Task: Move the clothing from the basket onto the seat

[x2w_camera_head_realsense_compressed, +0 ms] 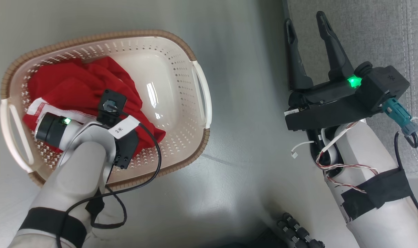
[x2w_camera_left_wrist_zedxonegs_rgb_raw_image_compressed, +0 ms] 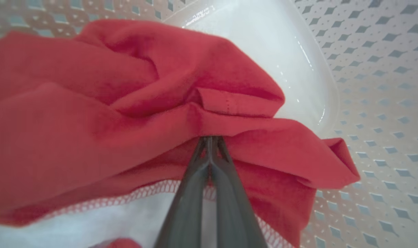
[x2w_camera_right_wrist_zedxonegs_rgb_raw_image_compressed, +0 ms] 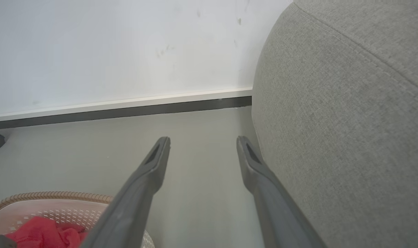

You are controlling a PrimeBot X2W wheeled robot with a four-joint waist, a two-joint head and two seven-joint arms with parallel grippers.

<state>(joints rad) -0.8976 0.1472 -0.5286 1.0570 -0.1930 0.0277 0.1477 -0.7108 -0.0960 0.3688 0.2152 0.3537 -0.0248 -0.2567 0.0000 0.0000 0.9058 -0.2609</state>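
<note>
The red clothing lies bunched in the left half of the cream basket, which stands on the floor. My left arm reaches down into the basket and hides its own fingers in the head view. In the left wrist view my left gripper is shut on a fold of the clothing, fingertips pinched together in the fabric, white stitched trim below. My right gripper hangs open and empty over the floor beside the grey seat. In the right wrist view the right gripper stands open next to the seat.
Grey floor separates the basket from the seat. A white wall with a baseboard stands beyond. The basket's rim and the clothing show at the lower left of the right wrist view. A dark ribbed part sits at the bottom edge.
</note>
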